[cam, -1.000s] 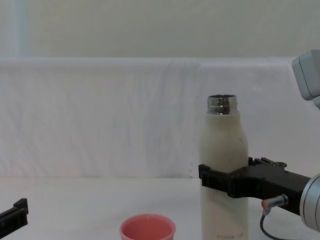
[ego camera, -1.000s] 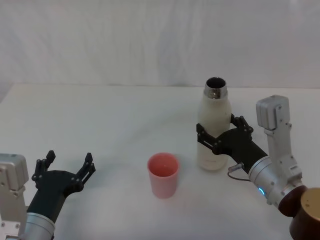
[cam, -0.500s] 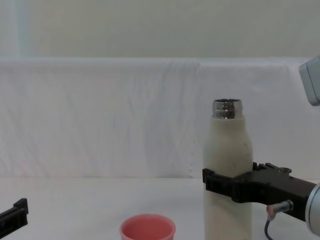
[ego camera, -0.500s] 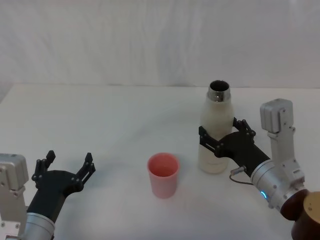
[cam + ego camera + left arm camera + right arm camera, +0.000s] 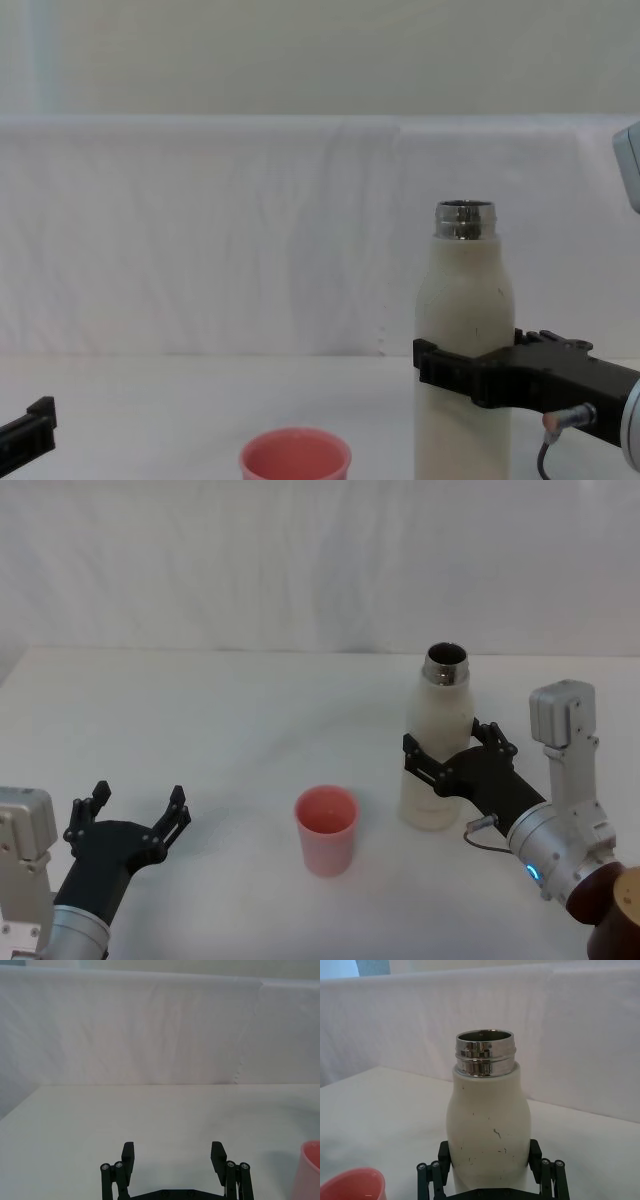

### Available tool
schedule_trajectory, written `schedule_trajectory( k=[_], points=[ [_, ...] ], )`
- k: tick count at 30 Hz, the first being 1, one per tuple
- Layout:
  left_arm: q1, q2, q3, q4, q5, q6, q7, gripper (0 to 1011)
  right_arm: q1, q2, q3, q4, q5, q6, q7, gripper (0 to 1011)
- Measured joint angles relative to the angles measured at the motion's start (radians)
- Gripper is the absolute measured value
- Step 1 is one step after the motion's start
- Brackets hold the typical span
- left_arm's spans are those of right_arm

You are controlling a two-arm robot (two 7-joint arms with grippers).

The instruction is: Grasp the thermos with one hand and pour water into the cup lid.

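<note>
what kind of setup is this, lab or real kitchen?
Likely a lab test bench: a bare white table with white cloth backdrop, holding a thermos gripped by the right gripper, a cup lid, left gripper idle.

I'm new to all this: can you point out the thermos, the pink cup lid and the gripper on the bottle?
thermos (image 5: 438, 720), head view, cream shoulder.
cup lid (image 5: 326, 842), head view, front wall.
right gripper (image 5: 447, 758), head view, between fingertips.

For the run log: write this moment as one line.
right end effector: shut on bottle, upright | cup: on table, apart | left end effector: open, idle
</note>
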Motion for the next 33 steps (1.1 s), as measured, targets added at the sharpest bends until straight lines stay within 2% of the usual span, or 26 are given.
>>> schedule_trajectory(
  k=[13,33],
  points=[
    [0.000,0.000,0.000,0.000,0.000,0.000,0.000,1001,0.011,0.007,-0.004,0.001,0.024,0.022,0.006,957],
    [0.000,0.000,0.000,0.000,0.000,0.000,0.000,1001,0.021,0.016,-0.015,0.007,0.033,0.034,0.009,957]
  ],
)
